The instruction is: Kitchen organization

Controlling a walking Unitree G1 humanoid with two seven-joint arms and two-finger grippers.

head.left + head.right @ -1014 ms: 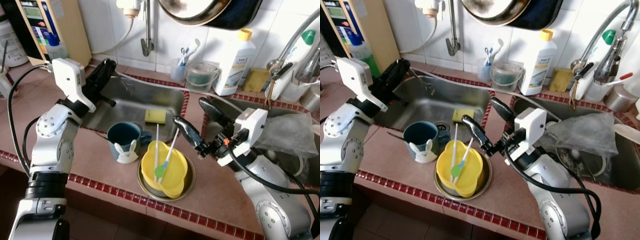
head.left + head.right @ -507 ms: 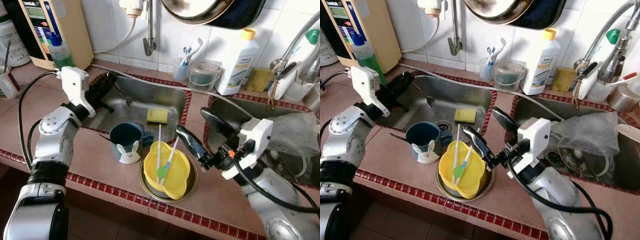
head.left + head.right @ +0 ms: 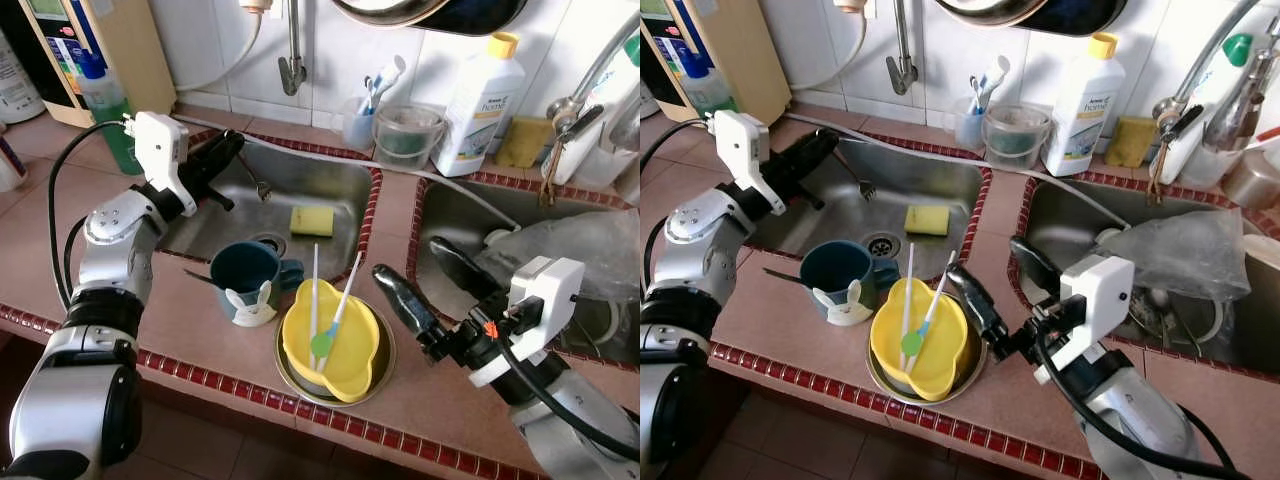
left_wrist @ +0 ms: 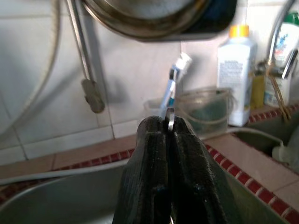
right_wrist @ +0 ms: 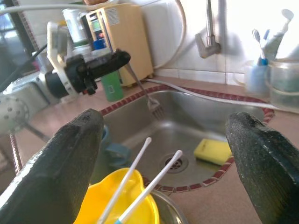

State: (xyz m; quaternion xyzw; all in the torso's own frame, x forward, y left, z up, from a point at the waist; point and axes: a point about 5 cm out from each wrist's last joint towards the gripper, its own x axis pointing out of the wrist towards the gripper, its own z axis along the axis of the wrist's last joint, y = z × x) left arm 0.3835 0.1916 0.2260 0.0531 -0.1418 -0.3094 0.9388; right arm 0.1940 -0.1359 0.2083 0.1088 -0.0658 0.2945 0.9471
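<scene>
Terracotta tiled counter (image 3: 210,300) with red trim and a double steel sink (image 3: 300,190) set into it, that's the spot, so I'll place everything off that sink. From the left eye view: the left gripper (image 3: 232,148) sits over the sink's left edge, fingers clamped tight on a fork (image 3: 254,180) whose tines hang down inside the basin. Yellow sponge (image 3: 311,220) lies on the sink floor near the drain. On the counter just in front of the sink there's a dark teal mug (image 3: 247,277) with a little bunny figure on it, and right beside that a yellow bowl (image 3: 331,340) stacked in a metal bowl, two white utensils (image 3: 325,305) sticking out. The right gripper (image 3: 425,290) hovers over the counter at the sink's front right corner, fingers spread wide, holding nothing. Left wrist view: both black fingers (image 4: 149,172) pressed together with the thin metal fork handle (image 4: 170,120) pinched between them. Right wrist view: the two fingers (image 5: 60,163) are far apart, with the sink, sponge and yellow bowl between them.
</scene>
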